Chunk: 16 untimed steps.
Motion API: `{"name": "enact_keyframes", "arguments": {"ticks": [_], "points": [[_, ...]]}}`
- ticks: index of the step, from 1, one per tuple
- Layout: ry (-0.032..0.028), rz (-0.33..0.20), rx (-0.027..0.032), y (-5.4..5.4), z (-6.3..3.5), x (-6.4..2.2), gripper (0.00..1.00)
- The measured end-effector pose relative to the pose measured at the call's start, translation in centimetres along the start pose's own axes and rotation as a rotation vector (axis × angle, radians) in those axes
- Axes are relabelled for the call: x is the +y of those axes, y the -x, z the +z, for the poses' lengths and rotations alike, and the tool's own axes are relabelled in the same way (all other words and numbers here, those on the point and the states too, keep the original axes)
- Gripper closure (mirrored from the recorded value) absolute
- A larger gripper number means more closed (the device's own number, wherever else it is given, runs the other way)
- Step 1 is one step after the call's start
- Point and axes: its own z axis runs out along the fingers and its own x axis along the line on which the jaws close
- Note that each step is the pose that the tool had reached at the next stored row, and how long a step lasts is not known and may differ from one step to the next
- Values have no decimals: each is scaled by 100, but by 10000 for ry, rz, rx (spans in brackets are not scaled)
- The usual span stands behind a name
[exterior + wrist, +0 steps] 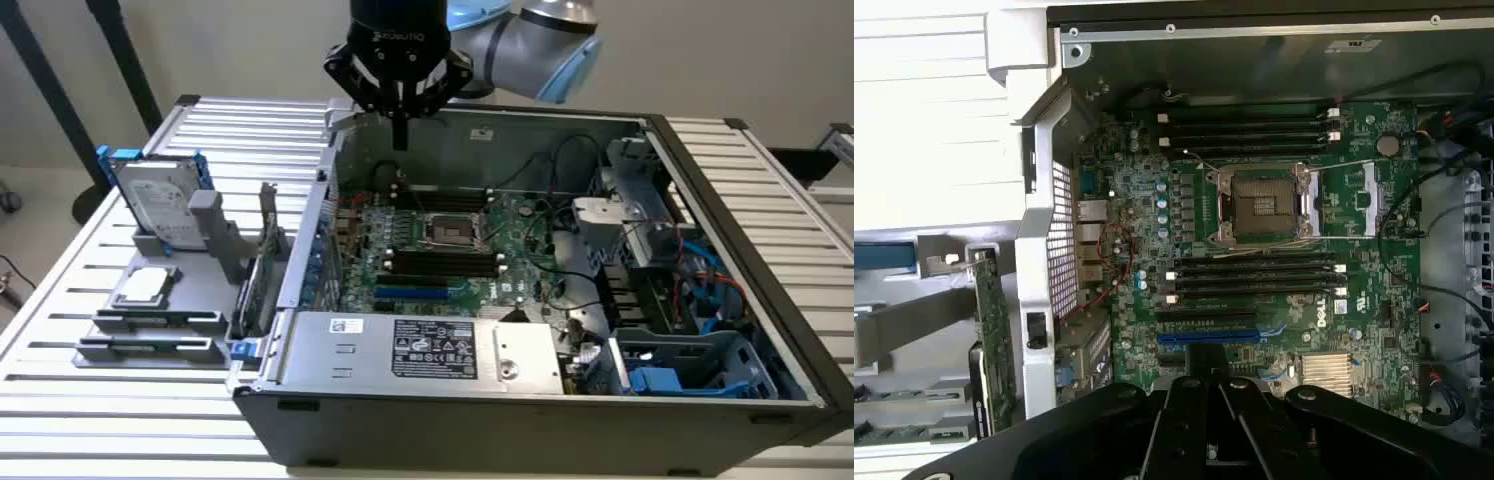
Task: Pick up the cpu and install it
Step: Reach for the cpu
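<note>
**Silver cpu well apart from gripper**

It lies flat on a grey tray outside the open computer case, at the exterior view's left. The gripper hangs above the case, fingers pinched together, empty.

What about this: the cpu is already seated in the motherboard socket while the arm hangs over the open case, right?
No. The exterior view shows the cpu lying on the grey holder outside the case, and the motherboard socket is empty. The arm does hang over the open case.
</note>
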Motion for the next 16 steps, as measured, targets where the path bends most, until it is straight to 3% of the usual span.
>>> {"name": "enact_keyframes", "arguments": {"ticks": [16], "points": [[1,0,-1,-6,0,-3,89]]}}
